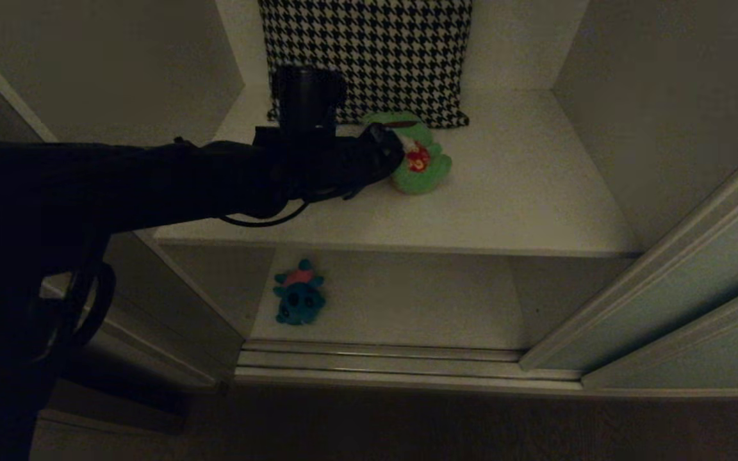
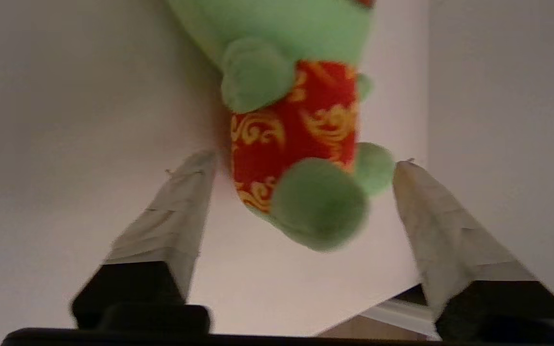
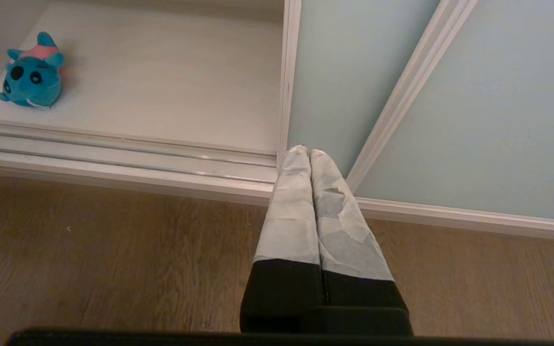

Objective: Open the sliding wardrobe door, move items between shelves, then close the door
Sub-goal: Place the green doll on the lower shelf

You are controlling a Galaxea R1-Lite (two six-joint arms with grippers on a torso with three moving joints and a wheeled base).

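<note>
While the left gripper (image 2: pixel 301 202) reaches in over the upper shelf (image 1: pixel 535 198) from its left side with its jaws spread wide and nothing clamped, the green frog (image 1: pixel 421 168) lies between the fingers, near the back edge in front of the houndstooth cushion (image 1: pixel 369 57). To do this step well, draw straight back without snagging the plush. Lower down, the teal toy (image 1: pixel 298 296) sits by the bottom shelf's front-left corner; further right, the sliding door (image 1: pixel 683 288) stands open and the right gripper (image 3: pixel 306 154) hangs pressed together near its frame.

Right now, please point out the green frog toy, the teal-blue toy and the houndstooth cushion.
green frog toy (image 2: pixel 301 129), left wrist view, red chest patch.
teal-blue toy (image 3: pixel 34 81), right wrist view, face.
houndstooth cushion (image 1: pixel 382 45), head view, front face.
</note>
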